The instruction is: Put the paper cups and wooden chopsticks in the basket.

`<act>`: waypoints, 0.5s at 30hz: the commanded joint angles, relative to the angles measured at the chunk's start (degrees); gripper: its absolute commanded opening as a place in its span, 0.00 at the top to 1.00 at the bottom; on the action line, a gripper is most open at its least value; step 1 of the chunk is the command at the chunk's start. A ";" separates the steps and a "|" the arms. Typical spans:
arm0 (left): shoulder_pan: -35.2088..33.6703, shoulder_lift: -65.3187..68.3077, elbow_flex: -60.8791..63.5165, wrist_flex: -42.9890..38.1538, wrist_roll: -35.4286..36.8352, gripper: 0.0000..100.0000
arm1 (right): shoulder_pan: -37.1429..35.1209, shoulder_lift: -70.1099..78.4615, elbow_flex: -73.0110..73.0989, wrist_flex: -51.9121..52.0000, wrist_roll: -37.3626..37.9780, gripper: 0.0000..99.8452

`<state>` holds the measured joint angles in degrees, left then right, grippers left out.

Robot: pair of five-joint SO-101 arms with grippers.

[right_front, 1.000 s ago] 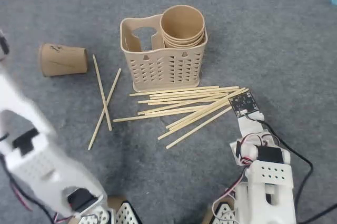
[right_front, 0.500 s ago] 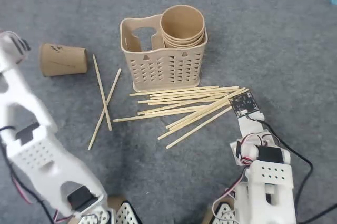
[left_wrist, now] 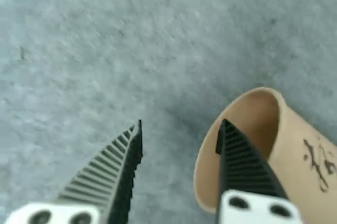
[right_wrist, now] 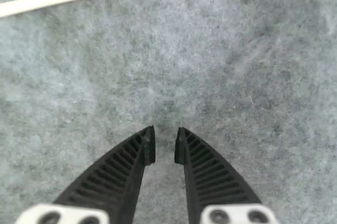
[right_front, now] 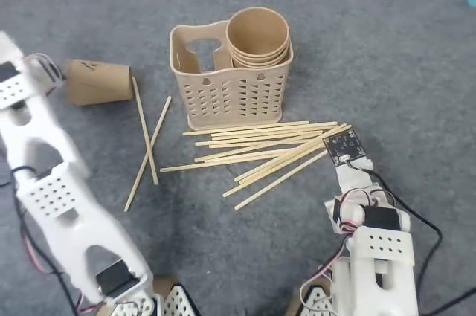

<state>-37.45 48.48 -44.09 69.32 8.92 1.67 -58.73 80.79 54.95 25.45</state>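
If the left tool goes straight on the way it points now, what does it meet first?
Most likely the lying cup: one finger of the left tool is right at its open rim. Between the fingers lies only grey mat. Depth is unclear.

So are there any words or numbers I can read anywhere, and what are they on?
Dark marks on the tipped-over paper cup: a scribble, too blurred to read.
Small dark board: any print on it is too small to read.
No other writing can be made out.
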 commanded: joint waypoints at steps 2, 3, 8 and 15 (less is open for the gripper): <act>3.34 -0.53 -6.55 6.51 1.14 0.78 | -0.40 -1.45 -0.44 0.22 0.62 0.93; 3.96 -0.53 -7.60 8.18 1.93 0.78 | -0.40 -1.45 -0.44 0.22 0.62 0.93; 7.12 0.00 -13.58 14.15 4.48 0.78 | -0.40 -1.45 -0.44 0.22 0.62 0.93; 12.40 -0.09 -14.99 14.42 7.65 0.78 | -0.22 -1.45 -0.44 0.31 0.62 0.93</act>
<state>-27.87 48.92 -56.75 83.38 15.34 1.58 -58.73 80.79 54.95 25.45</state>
